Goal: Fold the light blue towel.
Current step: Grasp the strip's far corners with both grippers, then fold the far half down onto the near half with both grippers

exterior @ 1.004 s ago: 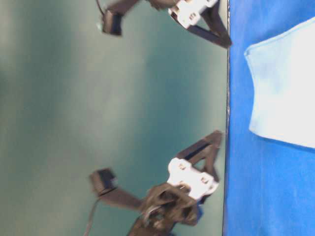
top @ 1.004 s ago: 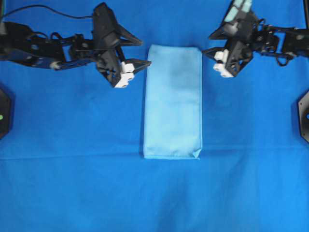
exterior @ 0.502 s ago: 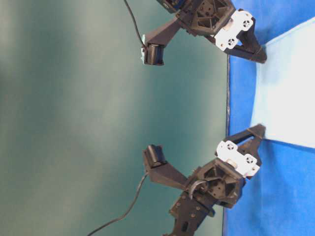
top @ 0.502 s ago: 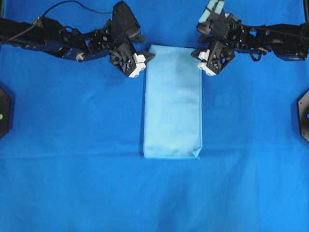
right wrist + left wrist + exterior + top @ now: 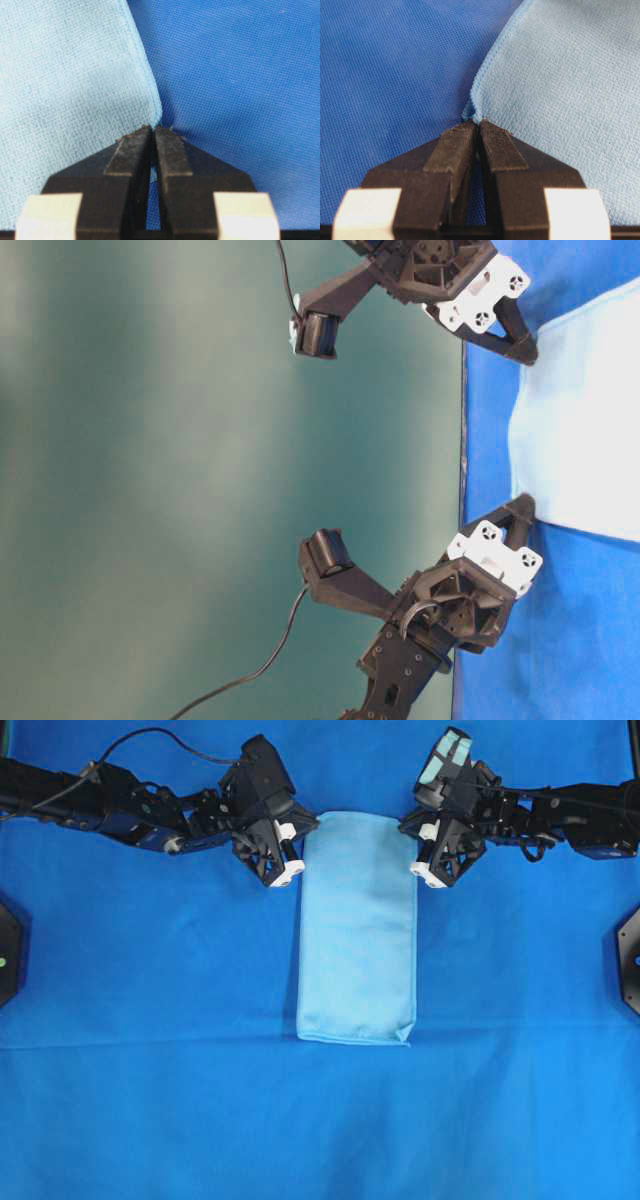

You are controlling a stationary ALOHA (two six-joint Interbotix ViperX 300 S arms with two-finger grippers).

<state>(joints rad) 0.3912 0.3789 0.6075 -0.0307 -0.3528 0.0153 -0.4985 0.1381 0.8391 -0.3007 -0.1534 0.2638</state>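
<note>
Royal-blue cloth covers the whole worktop (image 5: pixel 150 1100), and on it, about the middle and toward the far edge in the overhead view, lies the light blue towel (image 5: pixel 358 930). It is folded into a tall narrow rectangle, flat, with its near short end squared off and a thin stitched hem showing along its sides.

At the towel's far end both arms have reached in from the sides. The left claw (image 5: pixel 298 833) sits at the far left corner, its dark fingers (image 5: pixel 455 150) pressed together with the hem of that corner nipped between the tips; the cloth puckers up slightly right where it enters them. The right claw (image 5: pixel 414 830) sits at the far right corner, likewise pressed together, the corner of the towel caught at its tips.

From the table-level view the towel's far edge bows a little between the two pinched corners.

Behind the worktop there is a plain dull green wall (image 5: pixel 150 440). Black cables trail from each arm.
</note>
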